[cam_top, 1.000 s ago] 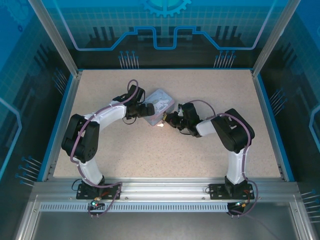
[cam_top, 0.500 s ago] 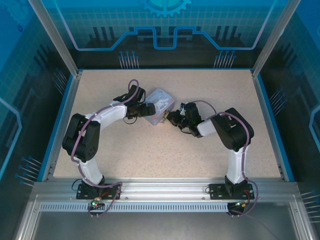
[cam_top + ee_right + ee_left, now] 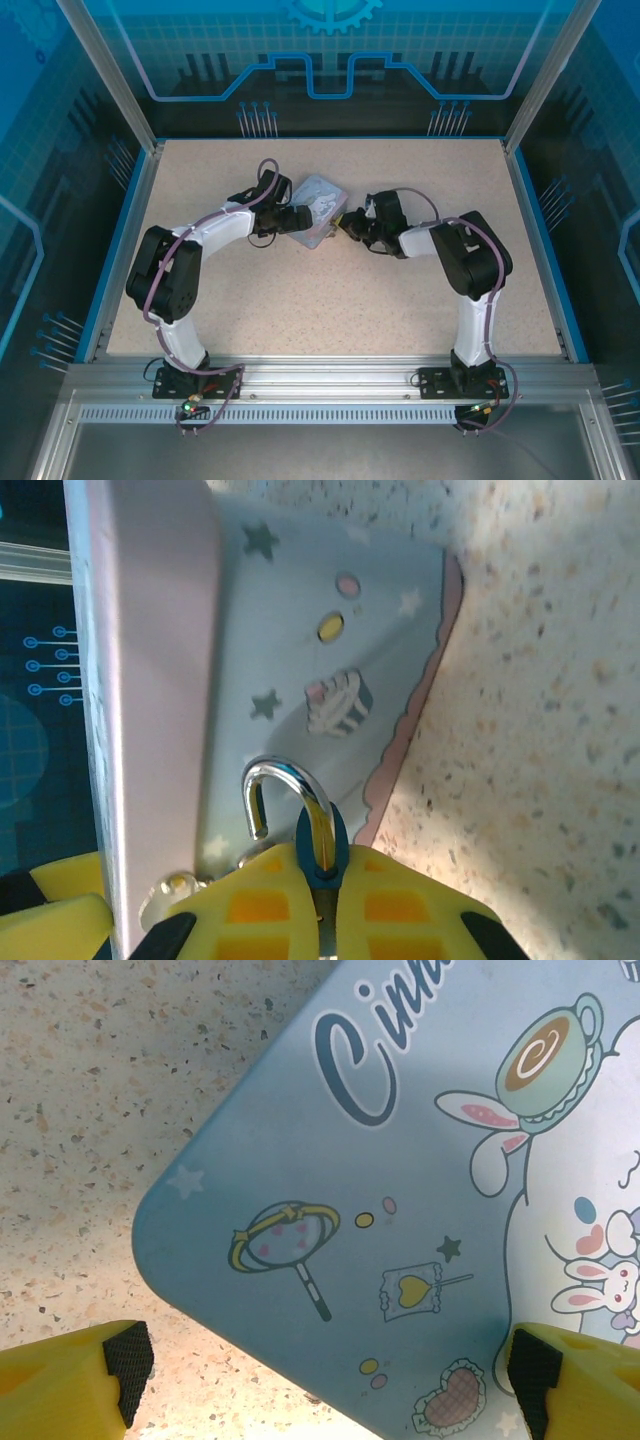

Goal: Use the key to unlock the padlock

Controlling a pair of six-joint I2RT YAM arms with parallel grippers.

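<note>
Top view: left fingers [image 3: 299, 222] and right fingers [image 3: 349, 224] flank the pale blue cartoon-printed tin box [image 3: 320, 200] on the table [image 3: 420, 170]. Left wrist: fingers apart astride its corner; I'd brace it. Right wrist: fingers pinched together on the tiny silver-shackled padlock [image 3: 308, 788] at the tin's edge; I'd twist gently

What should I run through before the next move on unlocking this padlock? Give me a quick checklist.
1. Bracing: the left gripper is open, with its fingers astride a corner of the tin and not clamped. Not ok.
2. Grip: the right gripper has its fingers pressed together. Ok.
3. Target in sight: the padlock shackle is a silver loop just above the right fingertips, against the tin. Ok.
4. Is the key seated in the lock? It is hidden between the fingers. Cannot tell.
5. Is the shackle released? Its lower ends are unclear. Cannot tell.
</note>
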